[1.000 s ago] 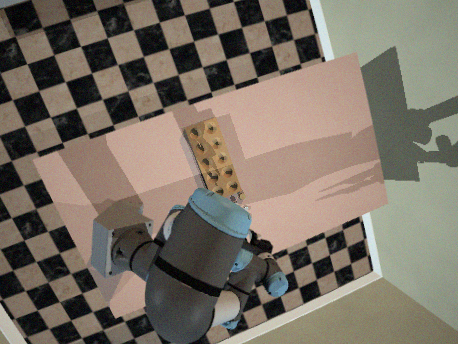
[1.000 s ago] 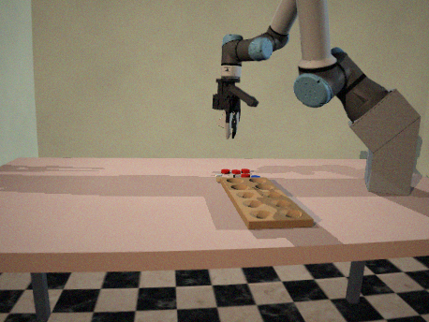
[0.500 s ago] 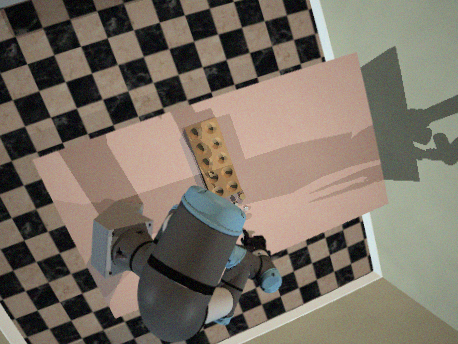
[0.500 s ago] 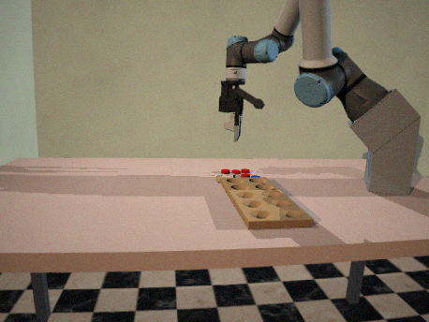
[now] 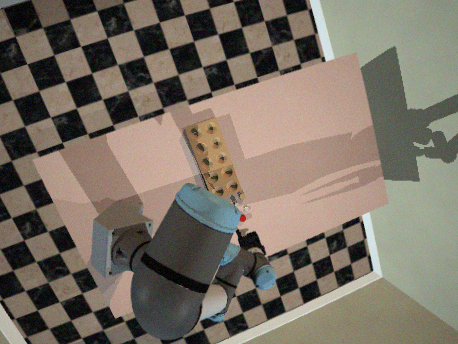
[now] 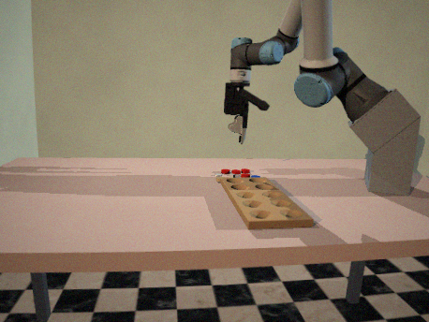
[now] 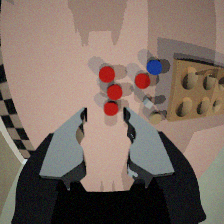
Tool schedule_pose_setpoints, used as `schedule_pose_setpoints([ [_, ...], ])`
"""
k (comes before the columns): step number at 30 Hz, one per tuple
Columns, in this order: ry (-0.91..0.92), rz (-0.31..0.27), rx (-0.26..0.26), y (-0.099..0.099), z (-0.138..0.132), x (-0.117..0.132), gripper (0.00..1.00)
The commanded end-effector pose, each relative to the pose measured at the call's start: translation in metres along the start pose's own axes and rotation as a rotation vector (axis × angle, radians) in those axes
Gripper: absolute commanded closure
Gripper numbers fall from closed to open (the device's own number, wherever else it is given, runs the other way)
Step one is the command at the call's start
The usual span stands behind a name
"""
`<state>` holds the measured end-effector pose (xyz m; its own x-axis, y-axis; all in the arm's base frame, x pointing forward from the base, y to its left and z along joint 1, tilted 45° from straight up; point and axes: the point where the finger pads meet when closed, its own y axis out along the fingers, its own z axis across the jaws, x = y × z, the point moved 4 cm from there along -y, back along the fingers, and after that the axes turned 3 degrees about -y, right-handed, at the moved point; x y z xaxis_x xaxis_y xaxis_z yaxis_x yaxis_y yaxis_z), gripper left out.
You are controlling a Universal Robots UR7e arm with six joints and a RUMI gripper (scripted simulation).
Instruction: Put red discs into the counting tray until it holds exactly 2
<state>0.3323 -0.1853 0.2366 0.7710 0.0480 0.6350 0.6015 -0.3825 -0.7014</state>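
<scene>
Several red discs lie in a loose cluster on the pink table just past the tray's far end; in the wrist view they show as one (image 7: 107, 74), another (image 7: 142, 80), a third (image 7: 114, 92) and the nearest (image 7: 111, 108). The exterior view shows them (image 6: 236, 171) too, and one (image 5: 242, 218) peeks out beside the arm from above. The wooden counting tray (image 5: 211, 152) (image 6: 281, 223) (image 7: 176, 100) has two rows of pockets, all of which look empty. My gripper (image 6: 241, 138) (image 7: 105, 108) hangs high above the discs, fingers partly apart with nothing between them.
A blue disc (image 7: 154, 66) (image 6: 256, 176) lies between the red ones and the tray. Small grey and pale discs (image 7: 148, 102) sit by the tray's corner. The arm's base (image 6: 389, 140) stands on the table to the right.
</scene>
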Motion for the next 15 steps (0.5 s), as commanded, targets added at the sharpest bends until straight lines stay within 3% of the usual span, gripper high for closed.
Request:
schedule_pose_setpoints([
  [1,-0.106,-0.002,0.0,0.002,0.0021,-0.006,0.72],
  [15,-0.241,0.003,-0.006,0.005,0.0054,-0.0137,0.72],
])
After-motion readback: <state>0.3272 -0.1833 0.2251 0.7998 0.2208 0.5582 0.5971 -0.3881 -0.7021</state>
